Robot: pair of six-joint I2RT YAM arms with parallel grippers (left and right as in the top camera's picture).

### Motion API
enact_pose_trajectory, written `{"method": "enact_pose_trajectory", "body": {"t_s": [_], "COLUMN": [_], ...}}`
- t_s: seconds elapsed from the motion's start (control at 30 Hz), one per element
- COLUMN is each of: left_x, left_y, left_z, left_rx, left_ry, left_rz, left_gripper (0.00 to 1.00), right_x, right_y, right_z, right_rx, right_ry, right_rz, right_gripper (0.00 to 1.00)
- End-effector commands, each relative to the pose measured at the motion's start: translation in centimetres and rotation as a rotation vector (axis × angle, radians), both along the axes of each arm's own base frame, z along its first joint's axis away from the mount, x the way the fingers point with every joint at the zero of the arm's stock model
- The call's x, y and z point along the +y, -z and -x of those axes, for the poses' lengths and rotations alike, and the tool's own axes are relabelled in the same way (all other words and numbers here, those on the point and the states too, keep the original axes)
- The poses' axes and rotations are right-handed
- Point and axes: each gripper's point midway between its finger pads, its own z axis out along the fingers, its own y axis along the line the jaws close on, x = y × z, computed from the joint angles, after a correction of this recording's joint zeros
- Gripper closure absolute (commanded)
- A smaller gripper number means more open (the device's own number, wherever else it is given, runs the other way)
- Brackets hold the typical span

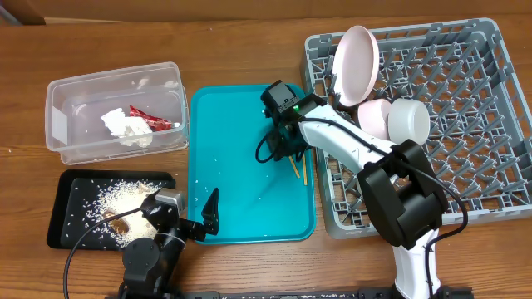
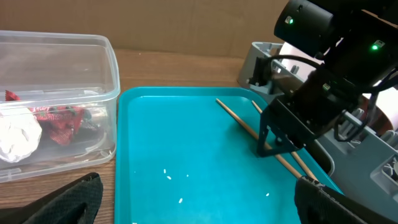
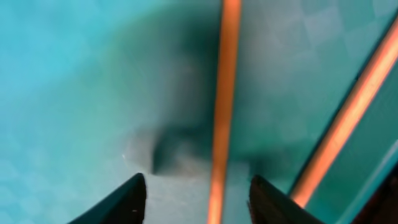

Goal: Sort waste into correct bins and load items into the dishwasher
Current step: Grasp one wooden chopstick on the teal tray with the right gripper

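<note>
Wooden chopsticks point(image 1: 298, 169) lie flat on the teal tray point(image 1: 199, 166), near its right rim. Right fingers point(image 3: 134, 199) stand wide, straddling one stick; the other lies just outside. Closing could catch only one, or skid it across the slick floor. The rim and rack point(image 1: 490, 124) crowd the right, while the tray's left is roomy. Left fingers point(image 2: 62, 199), spread wide, hang at the near rim.

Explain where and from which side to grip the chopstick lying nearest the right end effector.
Probably mid-shaft, from straight above, straddling it crosswise: the chopstick lies flat on the teal tray, thin, with the second chopstick close alongside.
</note>
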Motion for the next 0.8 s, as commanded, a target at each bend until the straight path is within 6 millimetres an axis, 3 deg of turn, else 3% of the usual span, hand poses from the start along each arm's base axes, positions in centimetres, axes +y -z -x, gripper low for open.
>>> {"method": "enact_pose_trajectory", "body": {"t_s": [0.0, 0.13, 0.2, 0.27, 0.4, 0.57, 0.67, 0.77], "left_x": [0.1, 0.1, 0.1, 0.1, 0.1, 0.1, 0.1, 0.1], "left_y": [-0.1, -0.1, -0.1, -0.1, -0.1, -0.1, -0.1, -0.1], "left_z": [0.0, 0.0, 0.0, 0.0, 0.0, 0.0, 0.0, 0.0], "left_rx": [-0.014, -0.014, -0.014, -0.013, -0.013, -0.013, -0.013, -0.013], "left_ry": [0.001, 0.001, 0.001, 0.001, 0.0, 0.001, 0.001, 0.001], "left_rz": [-0.013, -0.013, -0.013, -0.013, -0.013, -0.013, -0.013, -0.013], "left_gripper": [0.0, 0.0, 0.0, 0.0, 0.0, 0.0, 0.0, 0.0], "right_x": [0.0, 0.0, -0.1, -0.1, 0.5, 0.7, -0.8, -2.9], "right_y": [-0.7, 0.1, 0.2, -0.4, -4.3, -12.3, -16.7, -18.3], "right_z": [-1.0, -0.5, 0.1, 0.0, -1.6, -3.5, -4.7, -5.4], "right_rx": [-0.032, -0.004, 0.021, 0.018, -0.037, -0.184, -0.301, -0.34], "right_ry": [0.015, 0.013, 0.01, 0.014, 0.05, 0.064, 0.102, 0.146], "right_rz": [-0.028, -0.033, -0.036, -0.035, -0.081, -0.163, -0.17, -0.17], "right_gripper": [0.59, 0.8, 0.96, 0.96, 0.96, 0.96, 0.96, 0.96]}}
